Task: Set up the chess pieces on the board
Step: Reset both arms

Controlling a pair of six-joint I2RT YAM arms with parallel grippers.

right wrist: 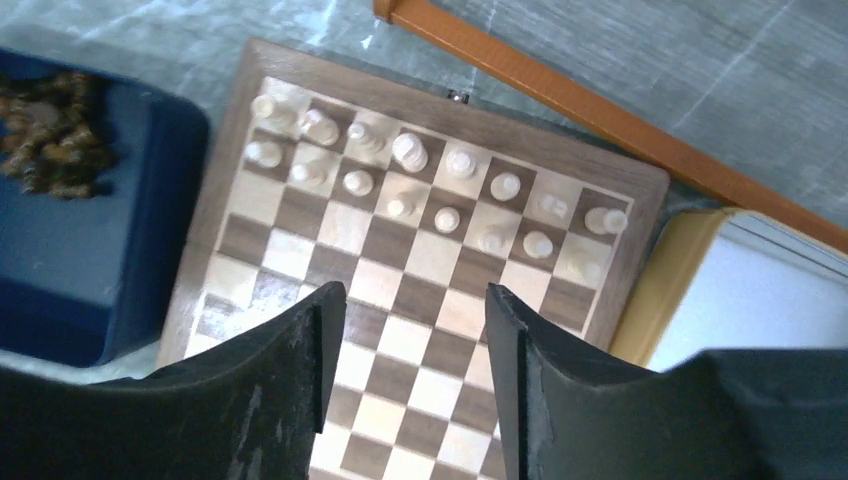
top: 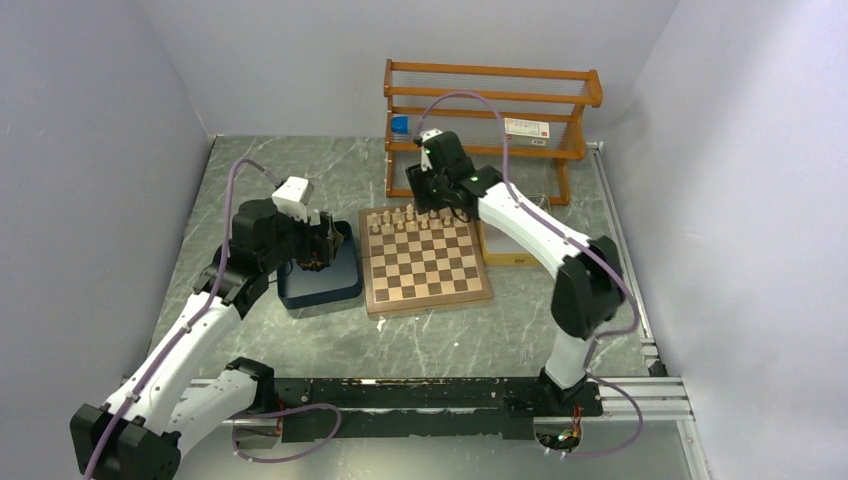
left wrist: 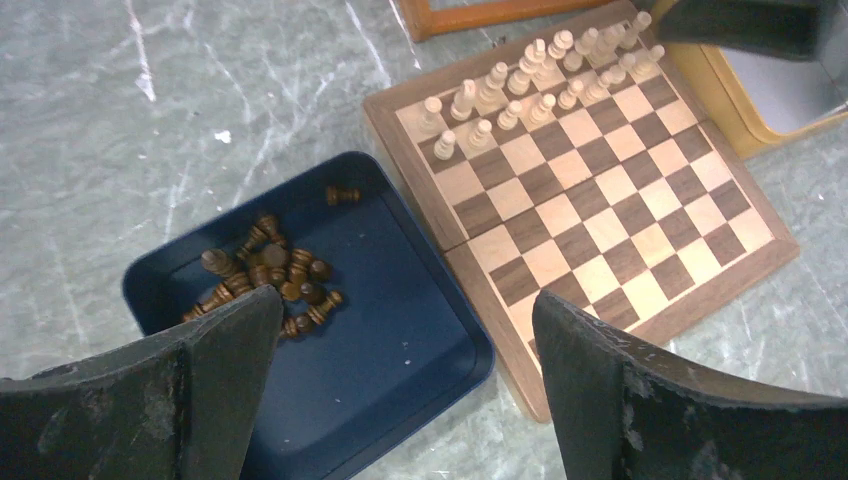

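Note:
The board (top: 425, 270) lies mid-table, its brown border and checkered squares also plain in the left wrist view (left wrist: 600, 215) and the right wrist view (right wrist: 440, 260). Pale cream chess pieces (top: 410, 218) fill its two far rows (right wrist: 410, 150) (left wrist: 530, 80). Dark brown chess pieces (left wrist: 265, 275) lie heaped in a dark blue tray (left wrist: 400, 330). My left gripper (top: 318, 250) hangs over that tray, open wide with nothing between its fingers (left wrist: 405, 305). My right gripper (top: 432, 195) hovers above the board's far end, open and holding nothing (right wrist: 412, 295).
The dark blue tray (top: 340, 285) touches the board's left side. A shallow tan tray (top: 505, 255) sits against the board's right side. An orange wooden rack (top: 490, 100) stands at the back wall behind the board.

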